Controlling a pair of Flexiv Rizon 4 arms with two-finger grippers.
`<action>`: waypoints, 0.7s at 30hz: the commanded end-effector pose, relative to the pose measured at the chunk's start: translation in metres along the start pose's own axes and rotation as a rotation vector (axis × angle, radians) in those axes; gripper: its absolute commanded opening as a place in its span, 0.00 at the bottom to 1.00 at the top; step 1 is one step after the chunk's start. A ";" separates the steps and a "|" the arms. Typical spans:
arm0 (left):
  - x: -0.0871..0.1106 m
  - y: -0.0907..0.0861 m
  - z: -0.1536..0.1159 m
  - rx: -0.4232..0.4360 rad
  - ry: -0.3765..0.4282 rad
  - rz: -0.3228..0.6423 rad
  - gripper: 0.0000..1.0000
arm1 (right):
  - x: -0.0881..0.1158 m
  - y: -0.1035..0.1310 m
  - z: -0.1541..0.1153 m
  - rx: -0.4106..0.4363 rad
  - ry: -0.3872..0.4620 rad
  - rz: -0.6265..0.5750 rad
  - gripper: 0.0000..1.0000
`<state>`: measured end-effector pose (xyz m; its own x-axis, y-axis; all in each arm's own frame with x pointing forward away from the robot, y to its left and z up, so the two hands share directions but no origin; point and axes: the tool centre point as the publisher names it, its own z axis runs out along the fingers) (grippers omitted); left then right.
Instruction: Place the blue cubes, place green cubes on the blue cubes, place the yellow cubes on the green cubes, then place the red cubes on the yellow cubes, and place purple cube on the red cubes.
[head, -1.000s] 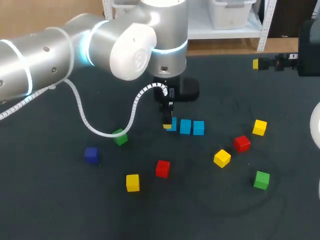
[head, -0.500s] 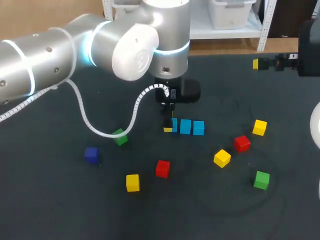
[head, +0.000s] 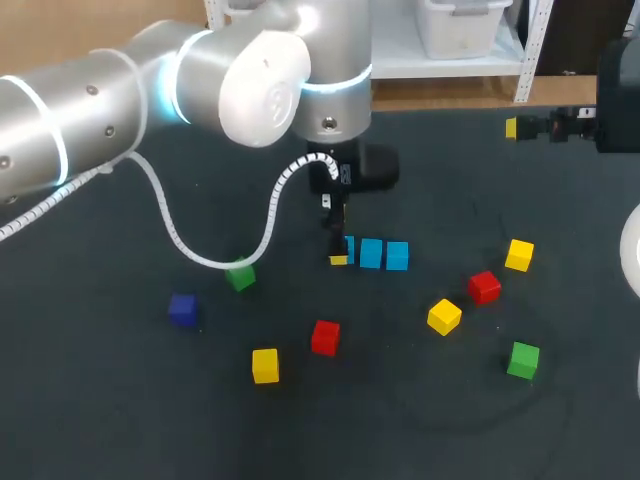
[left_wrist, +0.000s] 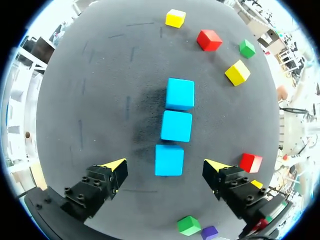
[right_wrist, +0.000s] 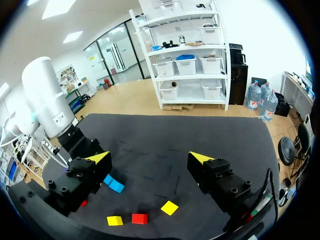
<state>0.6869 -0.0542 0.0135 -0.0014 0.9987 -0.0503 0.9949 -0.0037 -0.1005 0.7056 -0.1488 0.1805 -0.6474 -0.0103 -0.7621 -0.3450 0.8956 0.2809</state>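
Close to the near edge of the surface (head: 120, 420) lie a yellow cube (head: 265, 365) and a green cube (head: 523, 359). A bit farther in are a red cube (head: 325, 337), a second yellow cube (head: 444, 316) and a purple cube (head: 182, 308). Past them sit a second red cube (head: 485, 286), a second green cube (head: 240, 276) and a third yellow cube (head: 519, 254). In the middle, three blue cubes (left_wrist: 176, 125) sit in a tight row. The left end effector (left_wrist: 165, 165) is over one end of the row, opened wide. The end blue cube (left_wrist: 169, 160) lies in its gap and touches neither side. By the far right edge the right end effector (right_wrist: 150, 159) hangs wide open, holding nothing
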 end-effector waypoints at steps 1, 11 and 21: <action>0.012 0.000 -0.012 -0.001 -0.016 -0.024 1.00 | 0.000 -0.001 0.000 -0.003 0.000 -0.001 1.00; 0.059 -0.016 -0.026 -0.070 0.035 -0.171 1.00 | 0.000 -0.001 0.000 -0.003 0.000 -0.001 1.00; 0.107 -0.034 -0.038 -0.136 -0.004 -0.515 1.00 | 0.000 -0.001 0.000 -0.003 0.000 -0.001 1.00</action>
<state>0.6766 0.0342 0.0465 -0.4365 0.8992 0.0308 0.8982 0.4375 -0.0426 0.7056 -0.1488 0.1805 -0.6473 -0.0103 -0.7621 -0.3450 0.8956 0.2809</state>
